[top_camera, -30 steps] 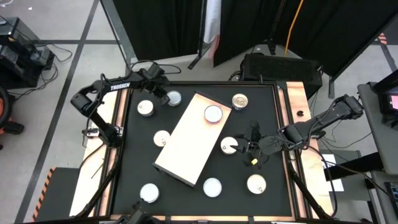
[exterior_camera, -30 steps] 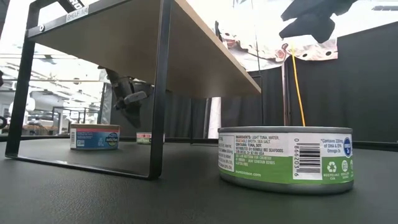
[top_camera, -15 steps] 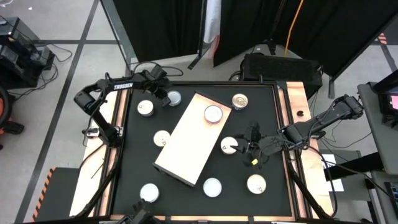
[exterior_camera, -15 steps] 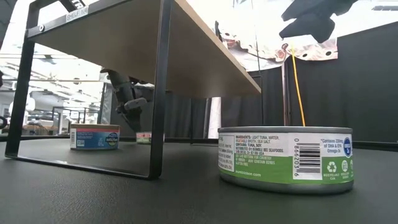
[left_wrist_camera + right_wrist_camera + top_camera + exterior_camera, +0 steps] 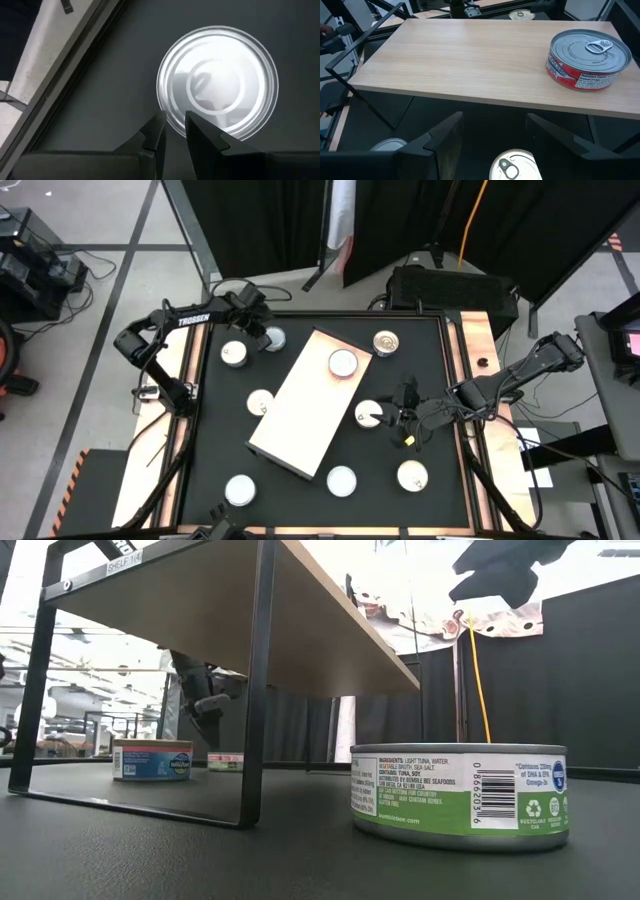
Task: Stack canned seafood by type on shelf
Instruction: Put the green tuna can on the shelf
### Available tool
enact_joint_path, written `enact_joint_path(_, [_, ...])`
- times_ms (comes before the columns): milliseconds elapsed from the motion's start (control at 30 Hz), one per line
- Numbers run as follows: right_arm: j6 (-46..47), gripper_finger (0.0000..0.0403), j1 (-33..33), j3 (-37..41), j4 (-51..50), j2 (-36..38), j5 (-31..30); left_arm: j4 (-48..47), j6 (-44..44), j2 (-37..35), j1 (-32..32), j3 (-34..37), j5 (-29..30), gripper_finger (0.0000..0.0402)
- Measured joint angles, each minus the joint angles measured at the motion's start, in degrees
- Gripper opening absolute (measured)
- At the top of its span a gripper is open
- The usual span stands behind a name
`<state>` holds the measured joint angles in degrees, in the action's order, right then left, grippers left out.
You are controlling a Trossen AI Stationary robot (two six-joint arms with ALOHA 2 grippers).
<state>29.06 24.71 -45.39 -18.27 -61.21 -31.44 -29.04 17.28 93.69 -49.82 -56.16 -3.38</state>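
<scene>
silver tin (image 5: 218, 82) sits under our left gripper (image 5: 173, 131), jaws nearly closed, holding nothing; next we open wider and descend.

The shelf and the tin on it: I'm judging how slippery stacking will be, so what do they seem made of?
The shelf looks like pale wood or wood-look laminate with a matte finish: fine grain lines run along its top. Its frame looks like black metal. The tin on it seems metal: a dull silver lid with pressed rings and a pull tab, and a printed red label round its side.
</scene>
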Motion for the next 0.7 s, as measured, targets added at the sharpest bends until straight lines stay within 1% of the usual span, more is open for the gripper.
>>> enact_joint_path(700, [0.04, 0.0210, 0.00, 0.00, -0.03, 0.00, -0.02, -3.04, -0.44, -0.04, 0.20, 0.90, 0.48, 0.0075])
